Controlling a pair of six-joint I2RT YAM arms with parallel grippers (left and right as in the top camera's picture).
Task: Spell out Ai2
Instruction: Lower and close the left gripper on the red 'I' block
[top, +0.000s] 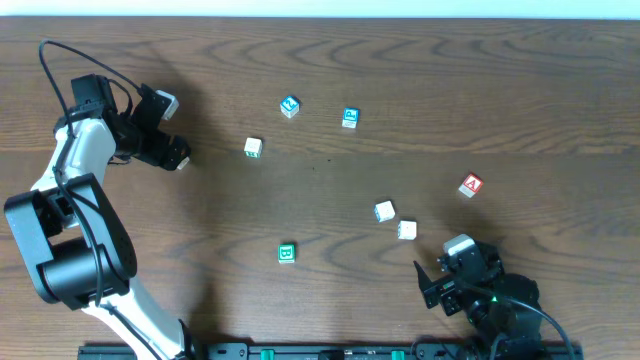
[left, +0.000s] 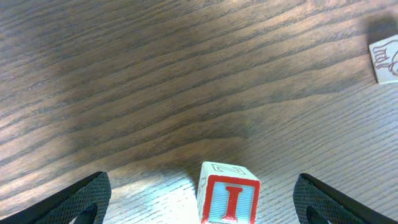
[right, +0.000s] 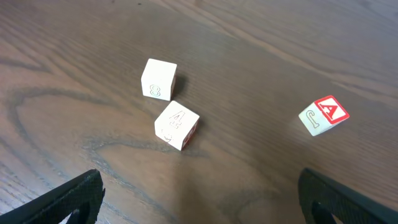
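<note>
I'm on the I block (left: 228, 200) — it sits on the table (top: 330, 60) between my left tool's (top: 170, 130) spread fingers. Next: lower, clench. Right tool (right: 199, 194) released too — A block (right: 323, 114) nearby.

table (left: 155, 74): dark matt wood-grain | I block (left: 228, 200): smooth painted wood

I block (left: 229, 199) partly beyond the bottom edge
</note>
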